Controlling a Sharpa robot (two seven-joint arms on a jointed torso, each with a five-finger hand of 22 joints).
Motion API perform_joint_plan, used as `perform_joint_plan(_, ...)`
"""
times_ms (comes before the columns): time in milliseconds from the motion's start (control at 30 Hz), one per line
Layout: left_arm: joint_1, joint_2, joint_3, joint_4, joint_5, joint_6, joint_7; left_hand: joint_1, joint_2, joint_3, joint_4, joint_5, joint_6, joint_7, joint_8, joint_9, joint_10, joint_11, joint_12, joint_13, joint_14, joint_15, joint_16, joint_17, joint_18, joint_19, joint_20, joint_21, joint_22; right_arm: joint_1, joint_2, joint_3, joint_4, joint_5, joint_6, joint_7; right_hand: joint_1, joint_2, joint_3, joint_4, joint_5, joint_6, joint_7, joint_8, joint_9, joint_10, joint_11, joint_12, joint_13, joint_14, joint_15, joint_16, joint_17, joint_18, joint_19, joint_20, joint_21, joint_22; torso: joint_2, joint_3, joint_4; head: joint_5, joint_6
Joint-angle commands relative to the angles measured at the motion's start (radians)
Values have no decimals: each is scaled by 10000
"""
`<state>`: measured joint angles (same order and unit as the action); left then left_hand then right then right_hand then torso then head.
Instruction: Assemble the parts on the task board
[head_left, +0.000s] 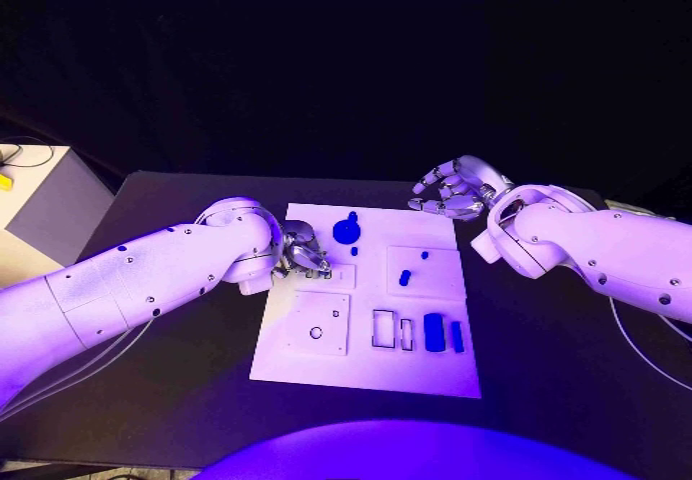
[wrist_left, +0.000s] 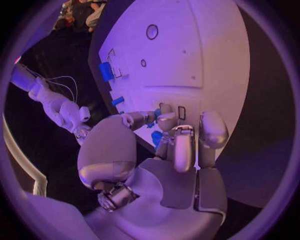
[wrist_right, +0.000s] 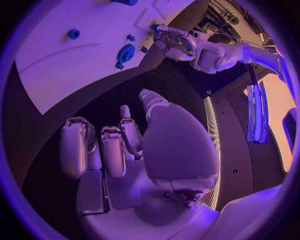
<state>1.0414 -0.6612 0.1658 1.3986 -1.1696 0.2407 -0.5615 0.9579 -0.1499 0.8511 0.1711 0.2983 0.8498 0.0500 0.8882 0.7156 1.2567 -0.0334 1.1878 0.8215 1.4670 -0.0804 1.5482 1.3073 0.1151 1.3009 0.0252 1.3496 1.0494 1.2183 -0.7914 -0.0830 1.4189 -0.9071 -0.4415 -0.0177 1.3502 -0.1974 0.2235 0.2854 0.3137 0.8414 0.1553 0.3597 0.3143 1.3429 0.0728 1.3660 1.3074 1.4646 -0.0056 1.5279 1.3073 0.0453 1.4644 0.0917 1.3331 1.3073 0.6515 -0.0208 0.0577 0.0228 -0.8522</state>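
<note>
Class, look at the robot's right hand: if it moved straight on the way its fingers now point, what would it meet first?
Probably the far edge of the task board, then the large round blue part. The right hand hangs off the board's far right corner, fingers curled toward it; it is well above the table.

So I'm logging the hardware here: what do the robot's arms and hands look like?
Both arms are smooth white rounded shells dotted with small dark screw holes. The left hand and right hand are silver metal, many-fingered, with rounded padded fingertips. Thin cables trail beside each arm.
</note>
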Motion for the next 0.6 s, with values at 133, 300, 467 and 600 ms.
perform_joint_plan(133, 2, 108, -16, -112, 132, 330, -81, 25, 136, 1802, -1828, -15, 161, -146, 47, -2, 5, -10, -47, -8, 919, -52, 42, 2237, -140, 75, 21, 61, -1, -17, 14, 1, -4, -37, 160, 71, -90, 29, -45, -9, 36, -87, 14, 37, 16, 12, 12, 31, 588, 872, 23, -3, 2038, 50, 340, 42, -29, 1288, 3, -4, -2, 3, -28)
perform_joint_plan(300, 9, 147, -18, -144, -8, 265, -77, 28, 143, 1795, -1828, -21, 158, -144, 45, -7, 7, -9, -47, -4, 921, -51, 44, 2242, -143, 83, 21, 67, 15, -20, 15, 1, -4, -36, 159, 72, -90, 29, -45, -9, 36, -87, 14, 37, 16, 12, 12, 31, 588, 872, 23, -3, 2038, 50, 340, 42, -29, 1288, 5, -1, 0, 4, -39)
perform_joint_plan(467, 17, 188, -20, -170, -202, 307, -74, 31, 148, 1790, -1828, -25, 156, -144, 44, -11, 5, -9, -50, -9, 920, -51, 42, 2239, -142, 77, 21, 62, 5, -22, 19, 1, -8, -36, 164, 72, -90, 29, -45, -9, 36, -87, 14, 37, 16, 12, 12, 31, 588, 872, 23, -3, 2038, 50, 340, 42, -29, 1288, 1, -2, 2, 1, -101)
perform_joint_plan(600, 20, 221, -22, -161, -345, 439, -71, 35, 149, 1785, -1831, -29, 154, -144, 43, -15, 4, -9, -54, -14, 922, -50, 46, 2246, -145, 84, 22, 67, 18, -24, 22, 1, -11, -35, 168, 74, -89, 31, -41, -7, 84, -93, 15, 43, 19, 19, 12, 43, 590, 871, 22, -7, 2033, 53, 339, 40, -44, 1282, 3, -5, -1, -32, -176)
